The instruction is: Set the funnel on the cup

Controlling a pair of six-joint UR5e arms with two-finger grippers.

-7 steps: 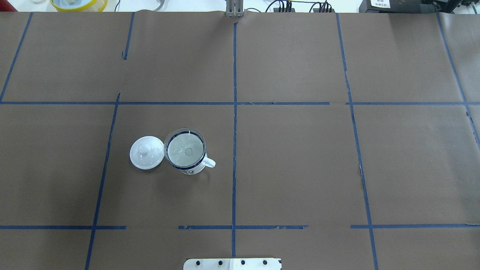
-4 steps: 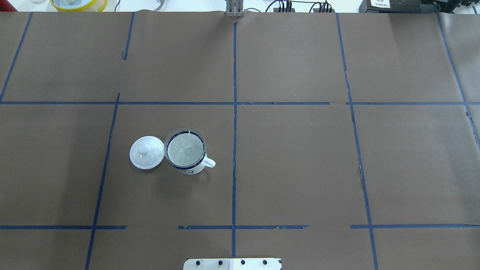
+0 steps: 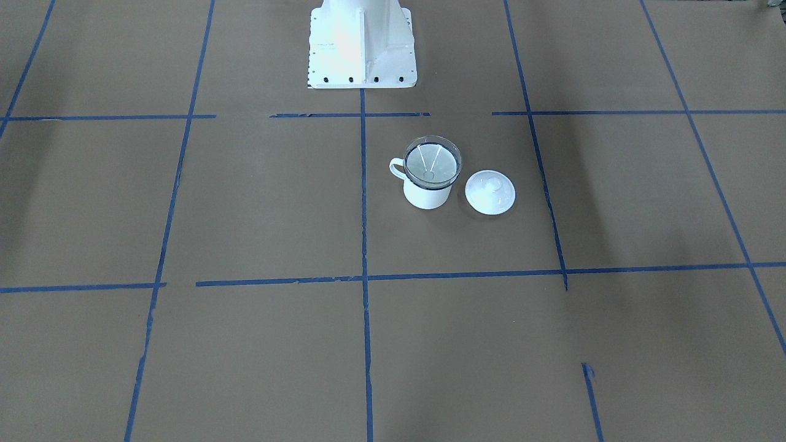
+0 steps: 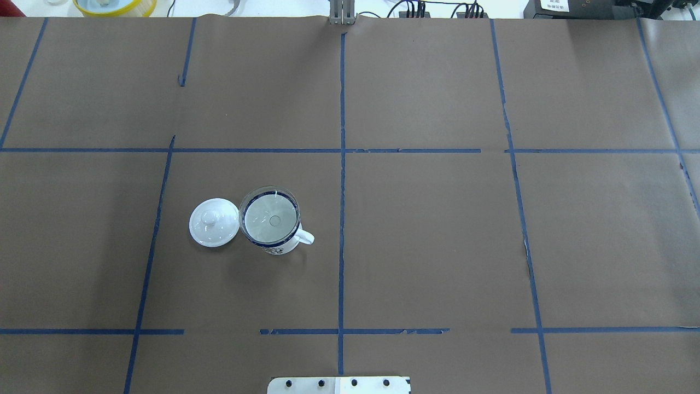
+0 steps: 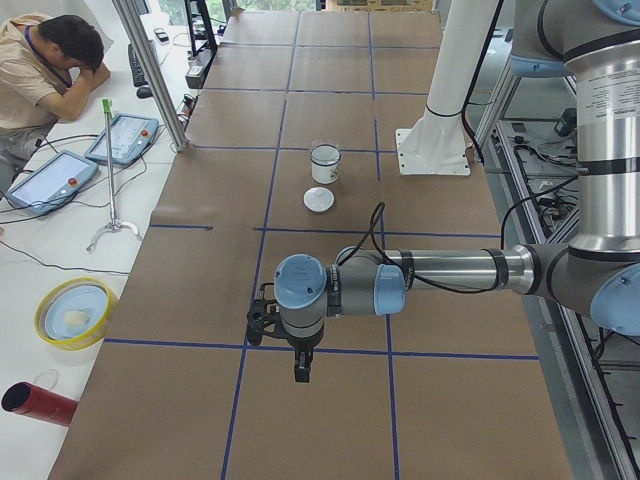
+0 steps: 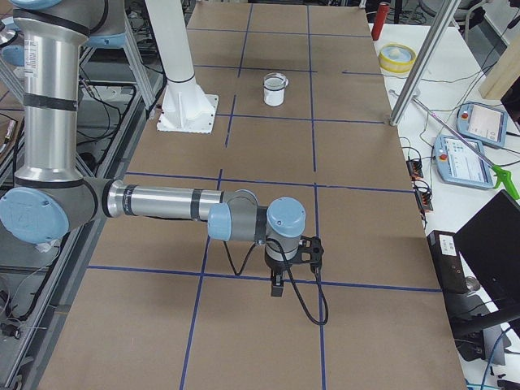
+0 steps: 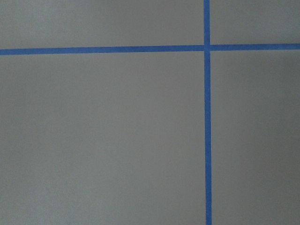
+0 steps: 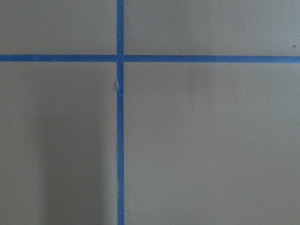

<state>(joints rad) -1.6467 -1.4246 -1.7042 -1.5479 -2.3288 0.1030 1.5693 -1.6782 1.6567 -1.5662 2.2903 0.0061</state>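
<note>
Here the funnel (image 4: 270,219) stands spout-down in the cup (image 4: 278,248); left gripper (image 5: 300,372), right gripper (image 6: 278,288): cannot tell

No text, brand, number or sign is legible to you in any view; the following marks are present but unreadable.

White enamel mug with a dark blue rim (image 4: 276,247): in the overhead view you see a dark blue print low on its side wall, too small to read.

White paper label (image 4: 558,4) on the black box (image 4: 593,11) past the far right table edge: dark lines of print, blurred.

Grey upright segment of the near left arm (image 5: 608,100), left side view: fine dark lettering, too small for you to read.
</note>
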